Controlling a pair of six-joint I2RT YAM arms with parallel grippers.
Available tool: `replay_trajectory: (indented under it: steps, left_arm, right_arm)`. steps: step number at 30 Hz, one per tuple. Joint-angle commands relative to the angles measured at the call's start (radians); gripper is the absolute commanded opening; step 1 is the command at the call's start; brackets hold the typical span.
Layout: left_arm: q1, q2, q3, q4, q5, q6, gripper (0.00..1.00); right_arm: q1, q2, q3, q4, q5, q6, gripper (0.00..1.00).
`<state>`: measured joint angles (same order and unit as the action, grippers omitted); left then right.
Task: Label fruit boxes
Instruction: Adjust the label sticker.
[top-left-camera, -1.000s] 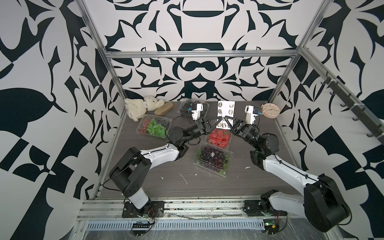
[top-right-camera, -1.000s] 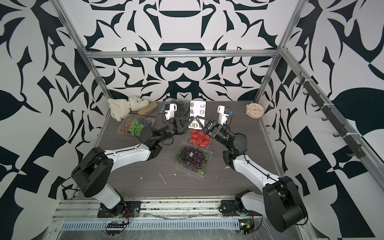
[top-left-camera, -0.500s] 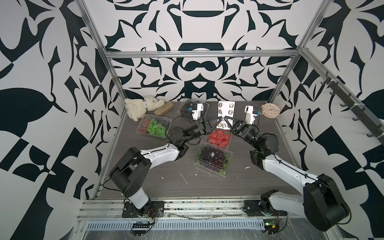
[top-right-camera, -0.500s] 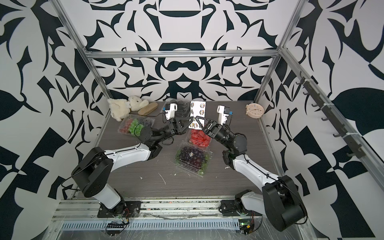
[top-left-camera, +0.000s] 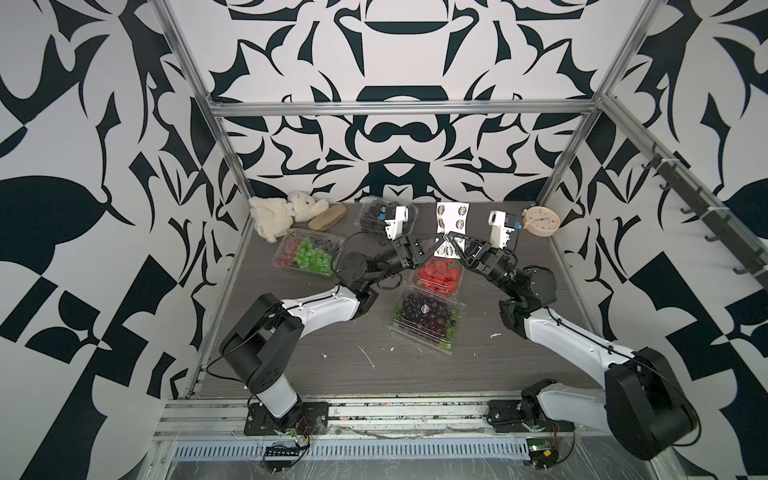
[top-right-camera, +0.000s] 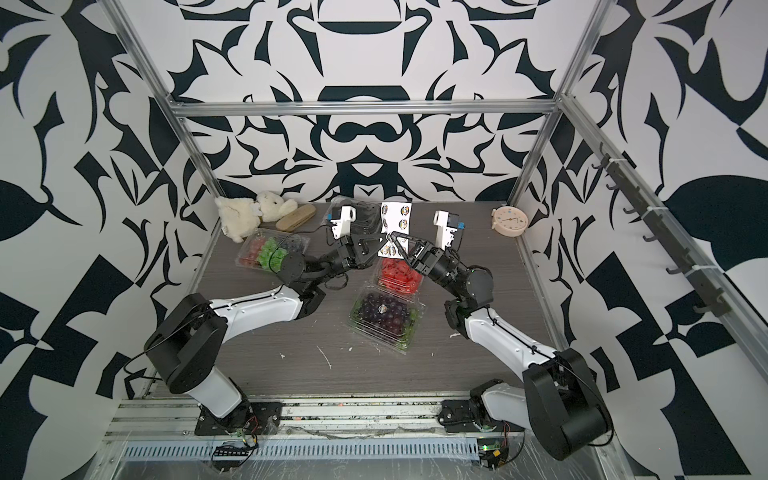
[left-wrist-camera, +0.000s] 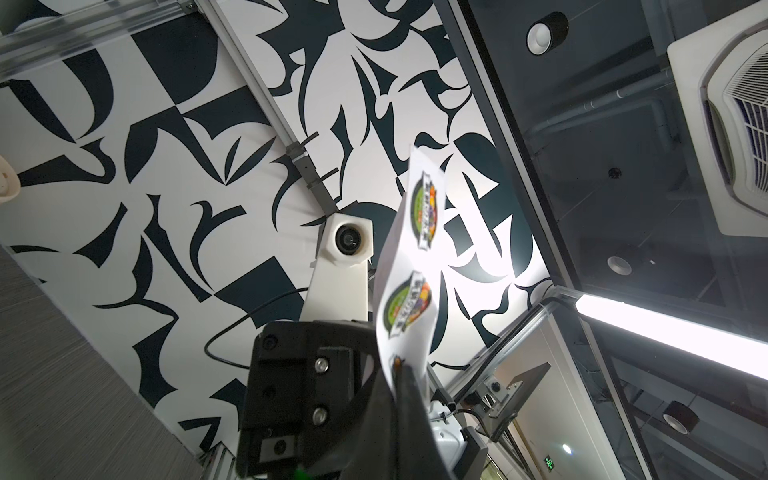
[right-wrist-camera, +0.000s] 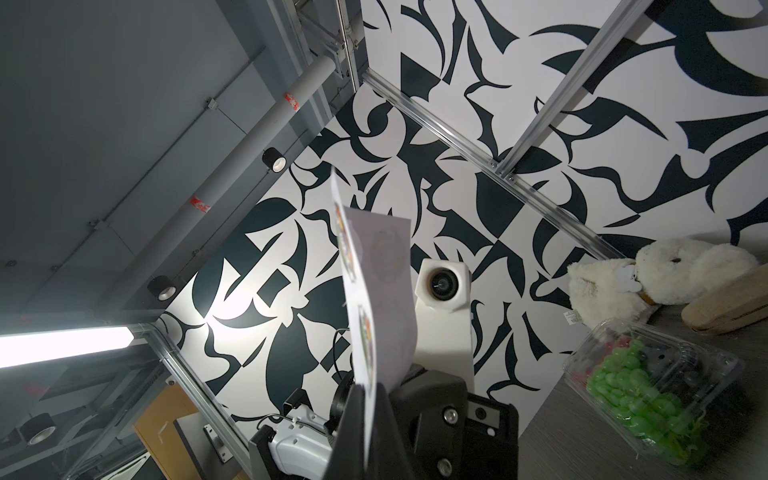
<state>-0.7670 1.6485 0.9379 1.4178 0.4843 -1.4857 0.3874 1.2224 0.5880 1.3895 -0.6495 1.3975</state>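
Both grippers meet over the strawberry box (top-left-camera: 438, 274) and pinch the lower edge of the white sticker sheet (top-left-camera: 451, 214), which stands upright. The left gripper (top-left-camera: 436, 243) and the right gripper (top-left-camera: 448, 237) are both shut on it. The wrist views show the sticker sheet (left-wrist-camera: 411, 291) rising from the left gripper (left-wrist-camera: 401, 370) and the sticker sheet (right-wrist-camera: 382, 299) from the right gripper (right-wrist-camera: 372, 388). The purple grape box (top-left-camera: 428, 316) carries a round sticker on its lid. The mixed green grape box (top-left-camera: 309, 253) lies left, the black berry box (top-left-camera: 370, 212) at the back.
A white plush toy (top-left-camera: 282, 212) and a tan oblong block (top-left-camera: 328, 216) sit in the back left corner. A small round clock (top-left-camera: 540, 220) stands at the back right. White paper scraps (top-left-camera: 368, 357) lie on the front of the table.
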Motion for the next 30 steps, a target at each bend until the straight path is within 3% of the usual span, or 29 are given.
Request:
replay_trajectory:
  steps: [1, 15, 16, 17, 19, 22, 27, 30]
  left_arm:
    - [-0.010, 0.023, 0.036, 0.023, 0.014, -0.001, 0.00]
    - [-0.001, 0.026, 0.024, 0.021, 0.016, -0.007, 0.00]
    - [0.005, 0.021, 0.019, 0.020, 0.016, -0.007, 0.03]
    - [0.015, 0.014, 0.008, 0.018, 0.015, -0.010, 0.13]
    - [0.038, -0.014, -0.024, 0.009, 0.007, -0.013, 0.16]
    - [0.088, -0.075, -0.095, -0.024, -0.006, -0.013, 0.31]
    - [0.148, -0.222, -0.163, -0.231, -0.011, 0.055, 0.39]
    - [0.158, -0.341, -0.129, -0.514, -0.008, 0.187, 0.40]
  right_arm:
    - [0.011, -0.023, 0.036, 0.032, -0.051, 0.008, 0.00]
    - [0.010, -0.034, 0.038, 0.031, -0.055, 0.006, 0.00]
    - [0.008, -0.037, 0.036, 0.031, -0.055, 0.005, 0.00]
    - [0.003, -0.041, 0.034, 0.031, -0.052, 0.003, 0.00]
    - [-0.007, -0.052, 0.026, 0.026, -0.054, -0.005, 0.00]
    - [-0.025, -0.074, 0.008, -0.010, -0.053, -0.034, 0.00]
    - [-0.025, -0.153, 0.008, -0.246, -0.052, -0.196, 0.00]
    - [-0.025, -0.204, 0.018, -0.372, -0.048, -0.286, 0.00]
